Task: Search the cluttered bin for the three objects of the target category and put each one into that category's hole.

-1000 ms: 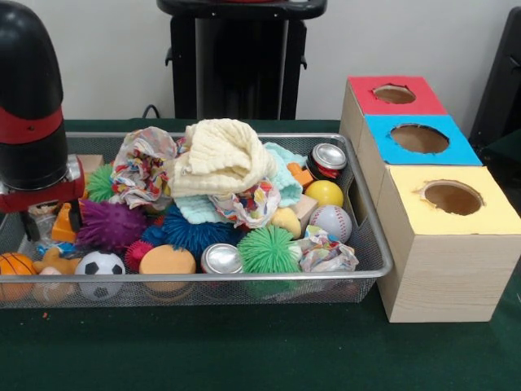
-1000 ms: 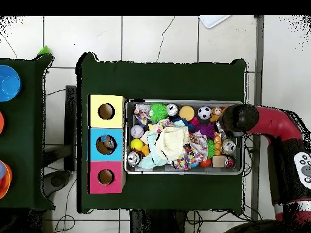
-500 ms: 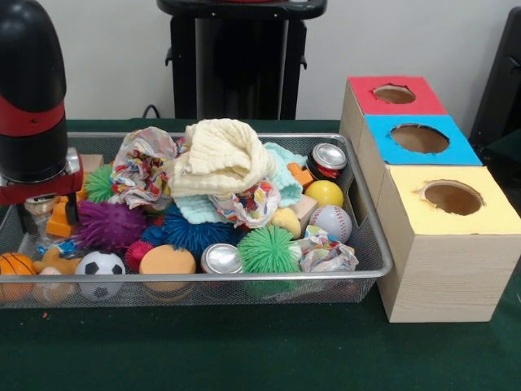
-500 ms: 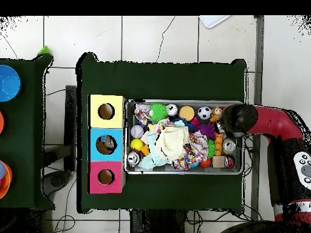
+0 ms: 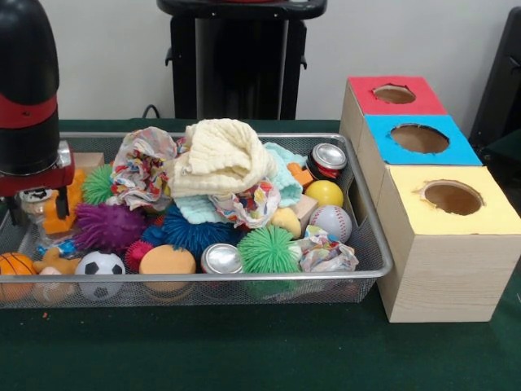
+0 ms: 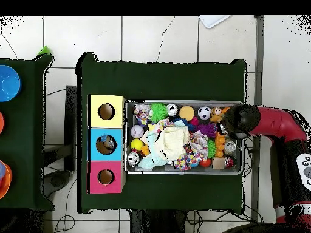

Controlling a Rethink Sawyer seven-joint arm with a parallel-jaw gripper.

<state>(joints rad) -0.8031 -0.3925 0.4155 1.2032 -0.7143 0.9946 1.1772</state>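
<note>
Claw [image 5: 41,208] at bin's [image 5: 370,236] end, orange toy [image 5: 59,213] behind right finger

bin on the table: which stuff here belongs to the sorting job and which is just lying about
Job:
wire bin
its clutter, e.g. baseball, can, cream cloth
three-hole box
gripper

Lying about:
blue dish
side table
floor cables

arm [image 5: 28,90]: black rounded casing | red band | silver collar
</note>
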